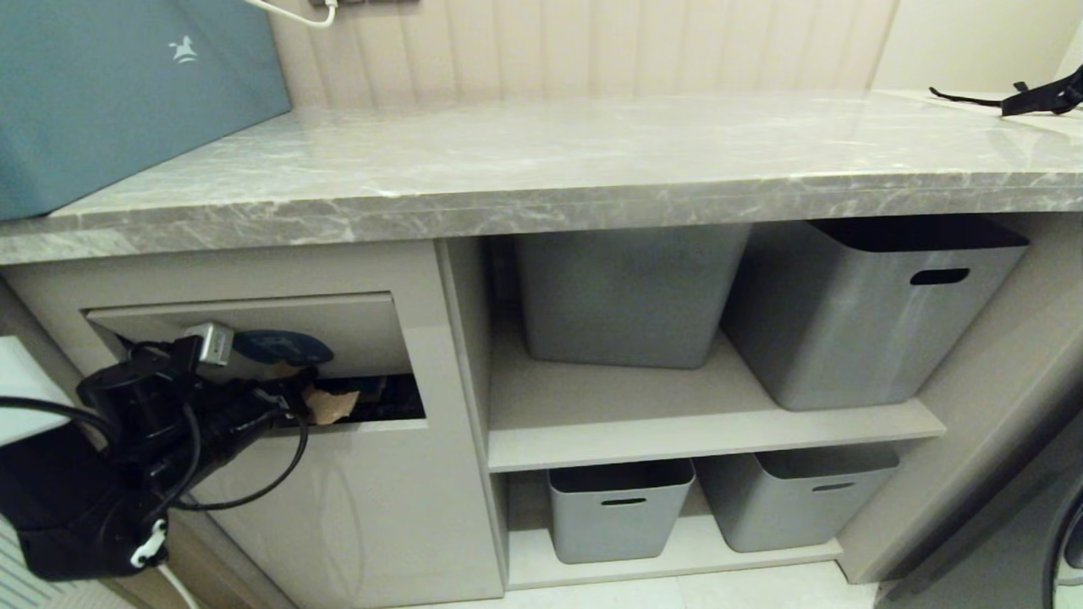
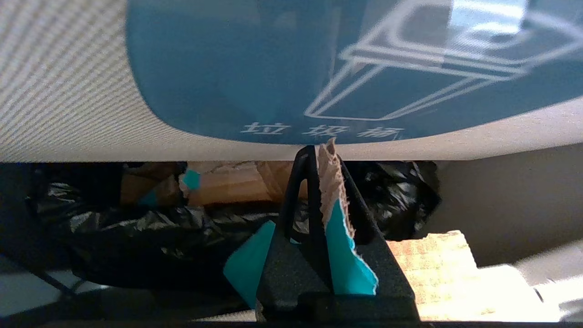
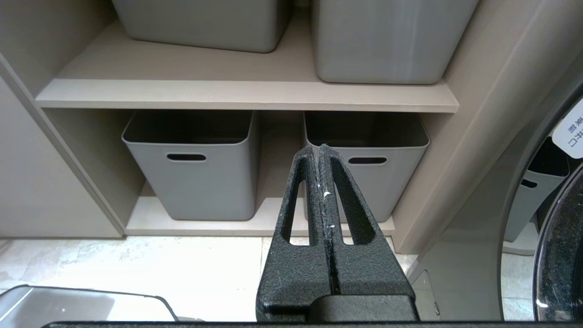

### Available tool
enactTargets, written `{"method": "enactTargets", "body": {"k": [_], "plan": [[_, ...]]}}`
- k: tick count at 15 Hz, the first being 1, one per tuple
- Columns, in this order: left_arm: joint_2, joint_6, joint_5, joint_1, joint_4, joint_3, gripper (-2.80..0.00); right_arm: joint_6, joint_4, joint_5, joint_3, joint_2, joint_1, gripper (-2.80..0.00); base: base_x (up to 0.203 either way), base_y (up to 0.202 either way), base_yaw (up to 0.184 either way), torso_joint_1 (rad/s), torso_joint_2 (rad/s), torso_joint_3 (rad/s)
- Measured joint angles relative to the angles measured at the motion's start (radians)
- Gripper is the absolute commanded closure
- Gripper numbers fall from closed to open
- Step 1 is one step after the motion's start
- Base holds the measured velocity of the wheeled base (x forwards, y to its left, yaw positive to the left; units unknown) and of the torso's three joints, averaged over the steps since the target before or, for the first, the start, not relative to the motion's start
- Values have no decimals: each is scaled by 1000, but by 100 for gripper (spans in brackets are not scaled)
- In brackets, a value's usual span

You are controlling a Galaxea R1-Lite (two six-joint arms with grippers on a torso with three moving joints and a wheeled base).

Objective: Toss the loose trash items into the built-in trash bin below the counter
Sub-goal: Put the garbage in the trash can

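My left gripper (image 1: 298, 404) (image 2: 324, 157) is shut on a torn cardboard scrap (image 1: 328, 404) (image 2: 342, 255), brown with a turquoise face, and holds it at the mouth of the built-in trash bin (image 1: 355, 440). The bin's flap (image 1: 355, 326) (image 2: 68, 91), with its blue oval sticker (image 1: 283, 347) (image 2: 255, 64), is tilted inward just above the fingers. Inside the opening lie a black bag (image 2: 136, 228) and other cardboard pieces (image 2: 227, 182). The grey marble counter (image 1: 592, 161) runs above. My right gripper (image 3: 321, 152) is shut and empty, parked low facing the shelves.
Open shelves beside the bin hold grey storage bins (image 1: 871, 304) (image 3: 196, 168) on two levels. A large teal box (image 1: 127, 93) sits on the counter's left end and a black strap (image 1: 1041, 97) at the far right. A washer door (image 3: 560, 255) stands to the right.
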Motion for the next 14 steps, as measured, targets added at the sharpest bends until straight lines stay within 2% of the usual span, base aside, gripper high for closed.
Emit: {"method": "enactTargets", "body": {"k": [9, 14], "plan": [[58, -10, 12, -2, 1, -70, 0, 0, 0, 0, 0, 0, 0, 0, 0, 0, 0, 0, 0, 0], [73, -11, 56, -5, 1, -77, 0, 0, 0, 0, 0, 0, 0, 0, 0, 0, 0, 0, 0, 0]]}}
